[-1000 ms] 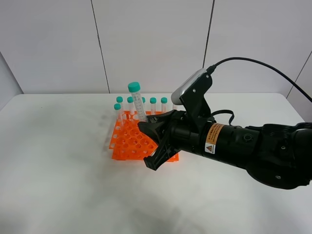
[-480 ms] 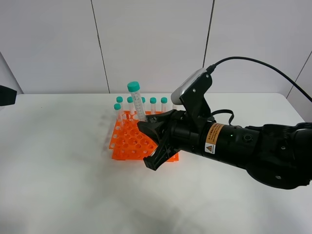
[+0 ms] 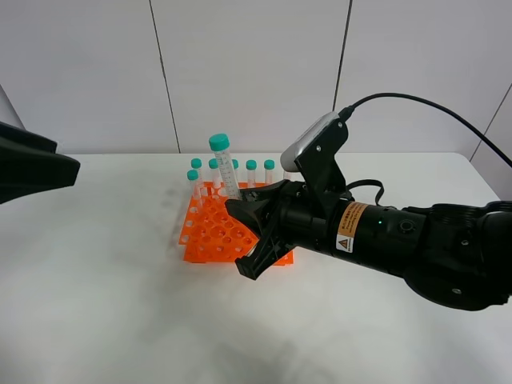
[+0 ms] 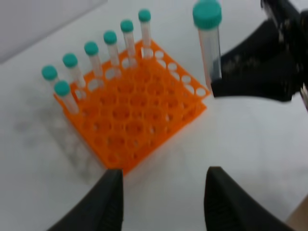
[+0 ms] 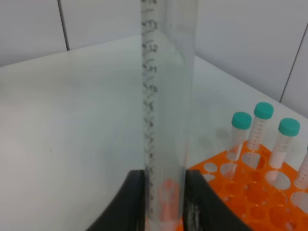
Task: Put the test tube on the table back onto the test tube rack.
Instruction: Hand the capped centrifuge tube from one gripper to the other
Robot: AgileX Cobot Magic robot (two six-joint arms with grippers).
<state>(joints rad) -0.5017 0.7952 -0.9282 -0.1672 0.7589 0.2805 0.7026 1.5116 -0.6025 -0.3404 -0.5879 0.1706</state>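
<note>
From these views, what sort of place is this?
Probably a robot test bench staged as a lab: an orange test tube rack with teal-capped tubes on a plain white table, bare white wall panels behind, and a black robot arm.

The right arm (image 3: 416, 240) is built of thick, rounded, glossy black segments. An orange-yellow warning label (image 3: 350, 226) printed with a black triangle and small text is wrapped around its forearm. A silver-grey camera housing (image 3: 314, 142) is mounted on a black bracket at the wrist, and a thin black cable (image 3: 392, 96) is led from its top. The right gripper (image 5: 163, 207) and the left gripper (image 4: 162, 175) are both fitted with matte black fingers. The left arm (image 3: 32, 170) is seen only as a dark wedge.
</note>
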